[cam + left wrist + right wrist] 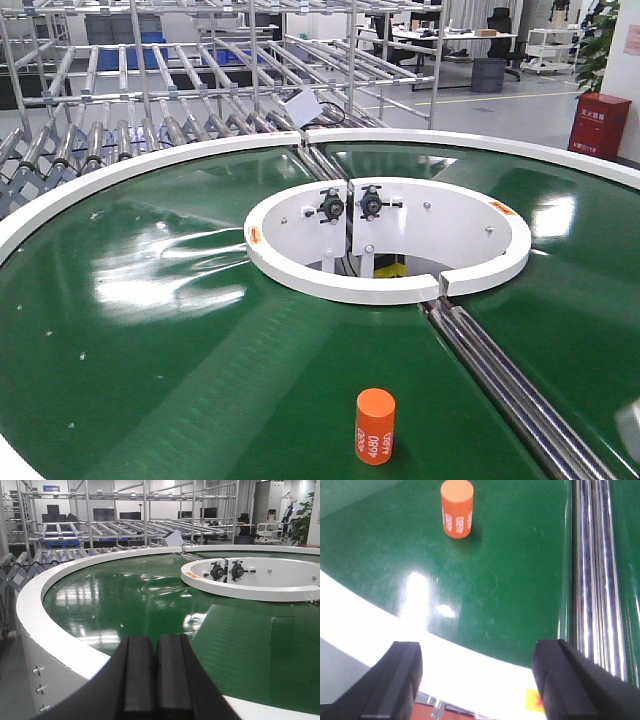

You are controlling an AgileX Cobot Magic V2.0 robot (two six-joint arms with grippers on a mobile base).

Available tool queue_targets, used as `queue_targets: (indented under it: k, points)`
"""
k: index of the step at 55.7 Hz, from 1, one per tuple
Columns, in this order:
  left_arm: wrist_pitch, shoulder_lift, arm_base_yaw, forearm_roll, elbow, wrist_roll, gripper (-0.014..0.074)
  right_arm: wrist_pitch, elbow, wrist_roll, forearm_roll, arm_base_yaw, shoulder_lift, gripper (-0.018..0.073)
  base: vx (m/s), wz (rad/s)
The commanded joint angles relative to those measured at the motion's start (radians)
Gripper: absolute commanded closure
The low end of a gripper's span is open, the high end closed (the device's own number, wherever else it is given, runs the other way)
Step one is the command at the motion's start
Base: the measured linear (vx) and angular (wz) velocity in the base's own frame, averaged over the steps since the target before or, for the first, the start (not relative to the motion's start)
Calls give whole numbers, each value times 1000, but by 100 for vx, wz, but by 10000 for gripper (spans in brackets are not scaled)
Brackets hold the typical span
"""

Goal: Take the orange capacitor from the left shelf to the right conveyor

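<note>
Orange capacitor [456, 508] stands upright on the belt, well beyond the wide-open, empty right pincer [480, 680].

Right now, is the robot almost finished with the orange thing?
Looks nearly done: the capacitor stands upright on the green conveyor. Nothing is in hand: the right gripper is open and empty over the rim, and the left gripper is shut on nothing. Little seems left beyond pulling back.

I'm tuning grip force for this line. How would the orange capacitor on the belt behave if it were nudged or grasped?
The capacitor is a smooth upright cylinder, taller than wide, so a side nudge would probably tip it, and it would then likely roll on the glossy belt. It looks rigid. Its curved wall may slip between flat fingers.
</note>
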Motion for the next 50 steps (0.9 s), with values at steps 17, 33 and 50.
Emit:
queue_targets:
  k: [17, 33, 50]
  points:
    - [-83, -12, -4, -7, 32, -1, 603, -22, 40, -37, -2, -2, -248, 335, 0, 0]
    - [-83, -12, -4, -7, 32, -1, 603, 13, 40, -30, 4, -2, -265, 573, 0, 0]
    - [-83, -12, -4, -7, 32, -1, 603, 11, 40, -31, -1, -2, -265, 571, 0, 0]
